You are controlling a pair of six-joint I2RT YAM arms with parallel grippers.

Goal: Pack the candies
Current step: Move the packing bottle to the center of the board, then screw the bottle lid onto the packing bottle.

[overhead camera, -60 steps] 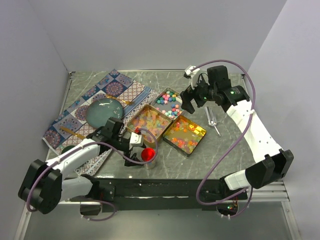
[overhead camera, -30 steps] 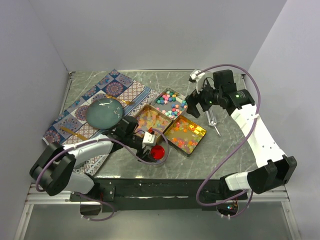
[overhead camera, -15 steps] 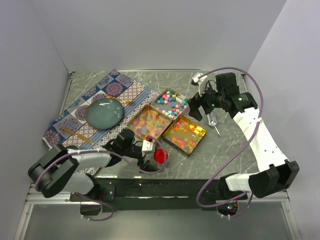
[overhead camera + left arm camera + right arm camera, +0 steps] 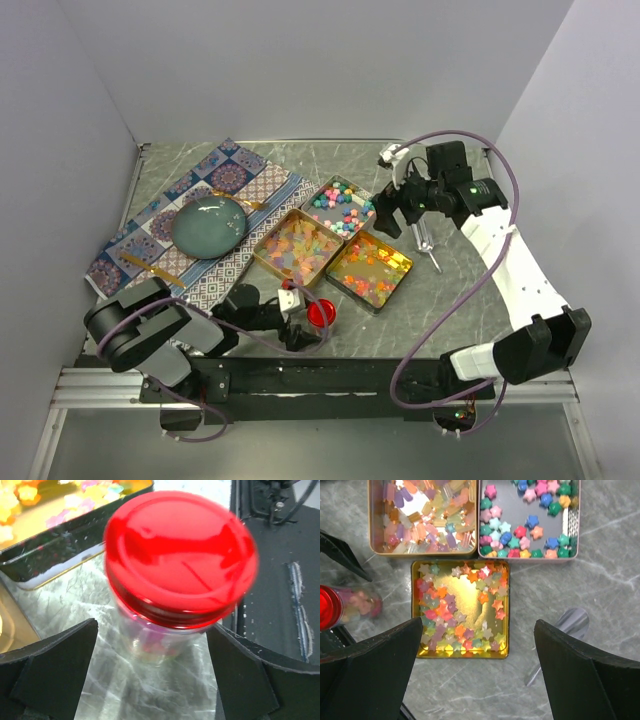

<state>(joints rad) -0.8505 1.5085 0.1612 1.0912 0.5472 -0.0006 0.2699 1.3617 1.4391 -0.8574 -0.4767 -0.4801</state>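
Patterned cloth (image 4: 235,170), teal bowl (image 4: 209,227), scoop (image 4: 427,243)

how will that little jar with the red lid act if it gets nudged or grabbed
The jar looks narrow and upright, so a push near its red lid would probably tip it. Its clear wall seems smooth, likely slippery to grip. Only a few candies show inside, so it is probably light.

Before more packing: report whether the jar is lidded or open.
Lidded: the red lid covers the mouth of the clear jar; candies show inside.
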